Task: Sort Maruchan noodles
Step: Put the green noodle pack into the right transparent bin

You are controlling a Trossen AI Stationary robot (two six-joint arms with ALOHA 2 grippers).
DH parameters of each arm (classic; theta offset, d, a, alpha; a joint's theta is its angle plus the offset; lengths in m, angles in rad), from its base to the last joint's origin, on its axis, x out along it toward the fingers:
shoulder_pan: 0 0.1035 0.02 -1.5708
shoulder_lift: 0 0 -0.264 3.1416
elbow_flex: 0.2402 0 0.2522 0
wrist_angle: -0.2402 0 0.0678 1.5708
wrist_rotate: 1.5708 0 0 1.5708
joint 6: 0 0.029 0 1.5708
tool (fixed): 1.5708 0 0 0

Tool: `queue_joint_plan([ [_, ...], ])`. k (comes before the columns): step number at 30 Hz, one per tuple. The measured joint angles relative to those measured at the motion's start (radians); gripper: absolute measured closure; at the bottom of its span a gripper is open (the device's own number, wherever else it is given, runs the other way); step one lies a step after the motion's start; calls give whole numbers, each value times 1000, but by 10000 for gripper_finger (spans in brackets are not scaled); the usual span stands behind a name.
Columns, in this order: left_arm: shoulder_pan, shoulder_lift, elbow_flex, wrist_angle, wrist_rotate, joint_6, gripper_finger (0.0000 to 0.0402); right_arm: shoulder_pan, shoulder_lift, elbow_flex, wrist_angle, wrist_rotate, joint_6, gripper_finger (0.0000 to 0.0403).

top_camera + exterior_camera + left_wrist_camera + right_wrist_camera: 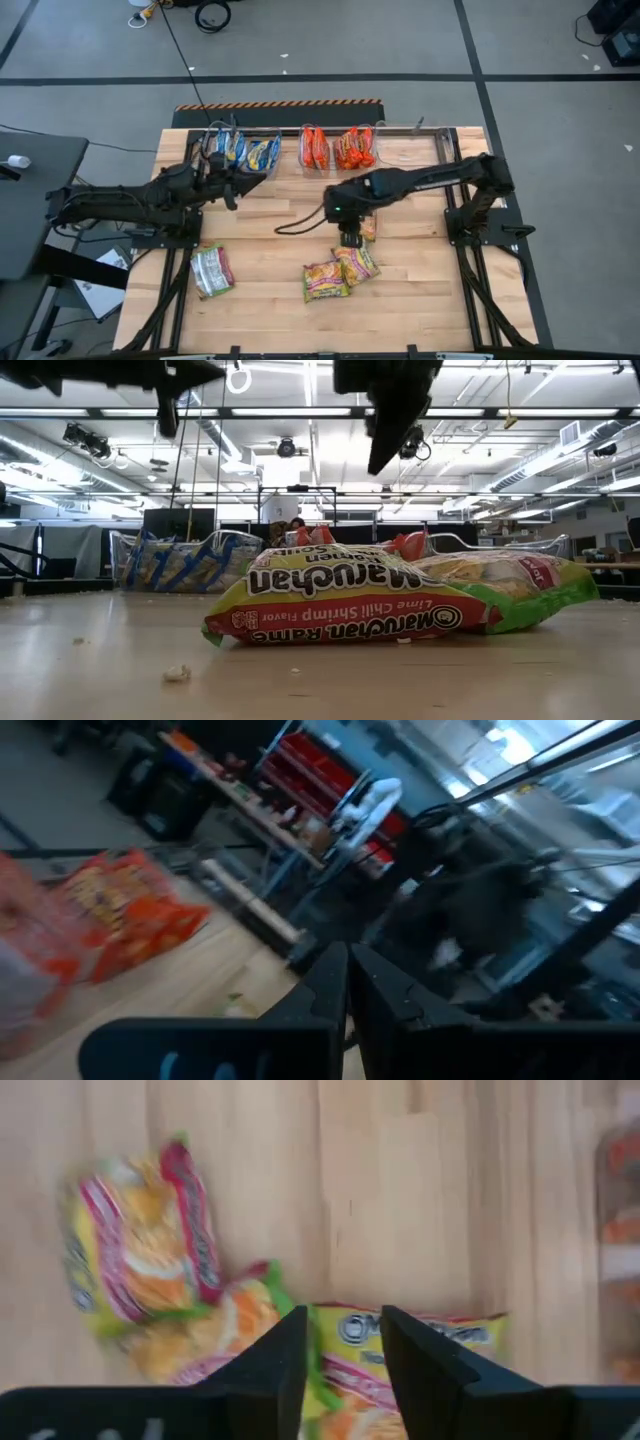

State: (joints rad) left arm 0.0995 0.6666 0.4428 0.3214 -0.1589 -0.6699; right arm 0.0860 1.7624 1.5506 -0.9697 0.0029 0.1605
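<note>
Right gripper (342, 1342), fingers parted and empty, hovers directly above a yellow-green Maruchan packet (420, 1342)

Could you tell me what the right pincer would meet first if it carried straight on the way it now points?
Probably a yellow-green packet: the right pincer points down with open fingers straddling that packet's edge. How much gap remains is unclear.

three noodle packets (340, 268) lay clustered near the middle of the bench (270, 310), toward its front edge; another packet (211, 270) lay well apart by the left edge. more packets stood in bins (300, 150) along the back edge. the right end effector (351, 238) hung over the cluster.
</note>
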Motion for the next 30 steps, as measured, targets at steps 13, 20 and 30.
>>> queue_joint_plan([
  [13,-65,1,403,-367,-67,308,382,-103,372,232,-290,0,-694,174],
  [20,-65,9,417,-414,-74,342,382,-134,468,267,-335,-5,-845,197],
  [30,-64,86,418,-473,-92,315,382,-140,483,269,-340,-34,-918,282],
])
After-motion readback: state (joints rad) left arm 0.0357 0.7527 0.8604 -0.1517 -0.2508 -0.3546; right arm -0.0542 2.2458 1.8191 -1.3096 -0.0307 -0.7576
